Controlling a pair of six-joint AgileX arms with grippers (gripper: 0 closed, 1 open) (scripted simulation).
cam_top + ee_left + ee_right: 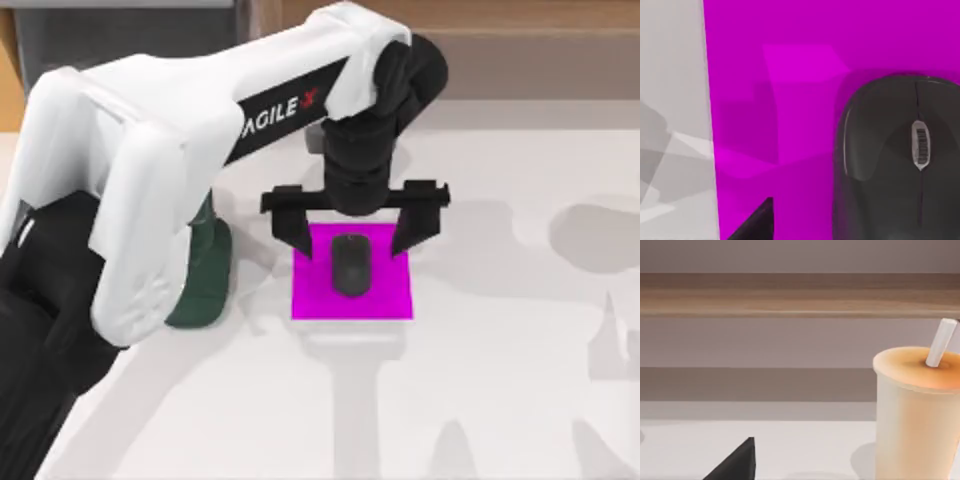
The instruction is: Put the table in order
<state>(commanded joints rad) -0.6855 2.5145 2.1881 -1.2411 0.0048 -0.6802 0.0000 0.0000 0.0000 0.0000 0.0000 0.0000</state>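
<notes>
The left gripper (354, 232) hangs over the middle of the table (500, 400), fingers spread wide to either side of a dark mouse (351, 264) and not touching it. The mouse lies on a magenta mat (390, 295) near the table's centre. From above, a dark green object (205, 280) stands on the white top just left of the mat, half hidden under the arm; I cannot tell what it is.

The left wrist view adds what the overhead one lacks: the mouse's (900, 160) scroll wheel, a pale ribbed strip set in a seam down its back, and the mat's (790, 100) straight edge against the table (670, 75). A dark finger (757, 222) tip pokes into that view, over the mat and apart from the mouse.

The right wrist view looks across the table (790, 445) at a pale orange cup (915, 420) with a white straw (941, 342), standing upright before a tan wooden rail (790, 295). One black wedge at the frame's edge is all I see of the right gripper (735, 465), so whether its fingers are spread or together, I cannot tell.

The one bit of writing is on the left arm: "AGILE X", the first letter partly cut off.
</notes>
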